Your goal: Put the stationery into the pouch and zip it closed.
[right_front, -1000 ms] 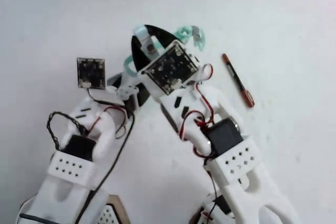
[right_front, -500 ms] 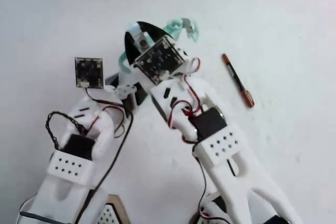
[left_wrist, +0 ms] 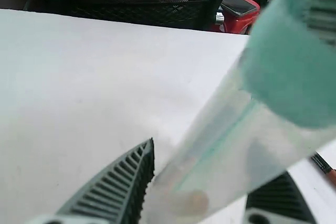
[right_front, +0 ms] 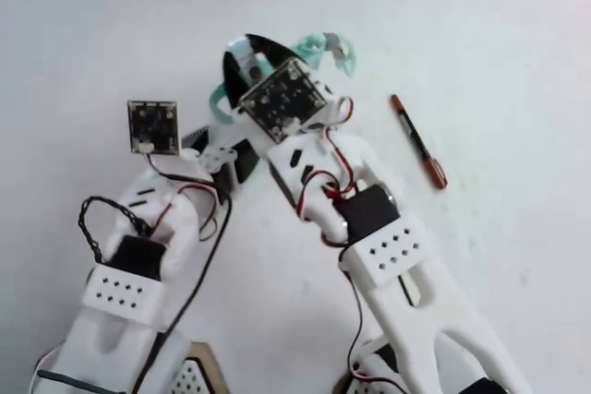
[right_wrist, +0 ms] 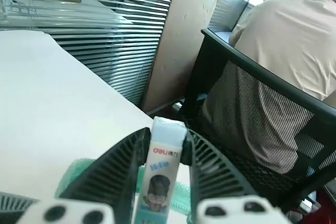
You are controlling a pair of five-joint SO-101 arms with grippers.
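Note:
The translucent pouch (right_front: 319, 47) with teal trim lies at the table's far middle, partly under both arms. My left gripper (right_front: 220, 122) is shut on its near edge. In the left wrist view the pouch (left_wrist: 236, 140) fills the gap between the dark ribbed fingers (left_wrist: 123, 184) of the left gripper (left_wrist: 210, 182). My right gripper (right_front: 247, 57) hovers over the pouch, shut on a white and blue eraser (right_wrist: 161, 174). It stands upright between the pads of the right gripper (right_wrist: 165, 136), with teal pouch fabric (right_wrist: 73, 174) below. A red and black pen (right_front: 418, 141) lies on the table to the right.
The white table (right_front: 480, 53) has open room to the right and left of the arms. The left arm's camera board (right_front: 152, 126) sticks out beside the pouch. A chair and a seated person are beyond the table's far edge.
The right arm has swung left and slightly farther away with the eraser in its gripper. The pouch's teal edge has shifted left with it. The left arm has barely moved.

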